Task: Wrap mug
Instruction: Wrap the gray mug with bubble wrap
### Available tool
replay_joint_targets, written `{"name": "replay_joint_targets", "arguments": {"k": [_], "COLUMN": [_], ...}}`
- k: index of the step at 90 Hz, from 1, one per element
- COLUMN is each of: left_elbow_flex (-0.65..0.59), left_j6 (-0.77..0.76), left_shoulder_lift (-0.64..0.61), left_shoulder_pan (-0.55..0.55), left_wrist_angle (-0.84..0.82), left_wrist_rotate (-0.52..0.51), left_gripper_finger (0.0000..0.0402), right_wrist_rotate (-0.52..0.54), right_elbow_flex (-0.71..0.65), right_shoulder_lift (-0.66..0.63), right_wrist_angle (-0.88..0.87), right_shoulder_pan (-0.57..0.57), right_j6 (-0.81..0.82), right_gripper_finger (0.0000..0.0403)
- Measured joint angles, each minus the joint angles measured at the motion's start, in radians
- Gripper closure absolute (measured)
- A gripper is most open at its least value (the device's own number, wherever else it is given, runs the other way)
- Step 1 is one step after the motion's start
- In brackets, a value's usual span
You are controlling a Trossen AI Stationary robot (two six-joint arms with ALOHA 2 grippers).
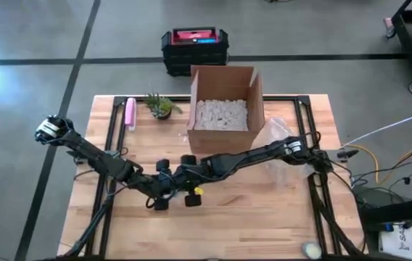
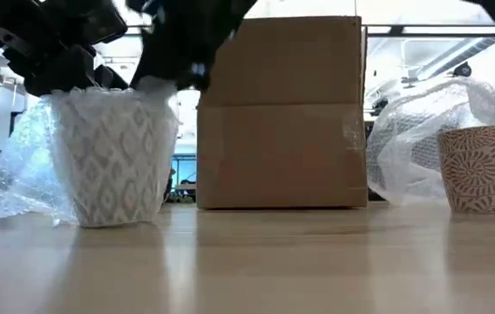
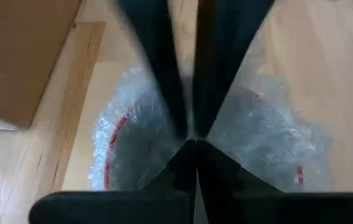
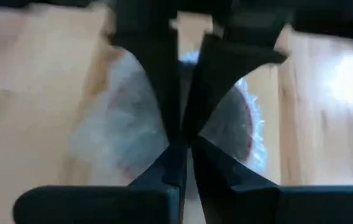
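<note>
While both claws pinch bubble wrap (image 2: pixel 21 166), mug (image 2: pixel 117 161) stands upright.

Both arms low, jaws pinched together.

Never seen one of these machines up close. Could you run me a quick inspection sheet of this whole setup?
Surface: wooden table.
Job's things: patterned mug, bubble wrap around it.
Clutter: open cardboard box of packing fill, small plant, pink item, second mug, loose wrap.
Grippers: left tool and right tool meet over the mug, both closed on the wrap.
Cables: yellow and white leads on the right floor.
Surroundings: black crate on the floor behind.
</note>
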Motion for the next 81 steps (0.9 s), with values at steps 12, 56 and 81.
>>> {"name": "replay_joint_targets", "arguments": {"k": [12, 56, 81], "left_elbow_flex": [0.018, 0.105, 0.002], "left_j6": [0.000, 0.040, 0.032], "left_shoulder_lift": [-0.007, -0.025, 0.002], "left_shoulder_pan": [0.000, -0.003, -0.001], "left_wrist_angle": [-0.037, -0.084, 0.042], "left_wrist_rotate": [0.008, 0.033, 0.030], "left_gripper_finger": [0.0401, 0.0401, 0.0401], "right_wrist_rotate": [0.002, 0.000, 0.000], "right_elbow_flex": [0.001, -0.002, 0.094], "right_shoulder_lift": [0.010, 0.012, 0.011], "right_wrist_angle": [-0.001, -0.026, -0.138], "right_shoulder_pan": [-0.001, -0.002, -0.006], "right_j6": [0.014, 0.010, -0.015], "right_gripper_finger": [0.0389, 0.0389, 0.0389]}}
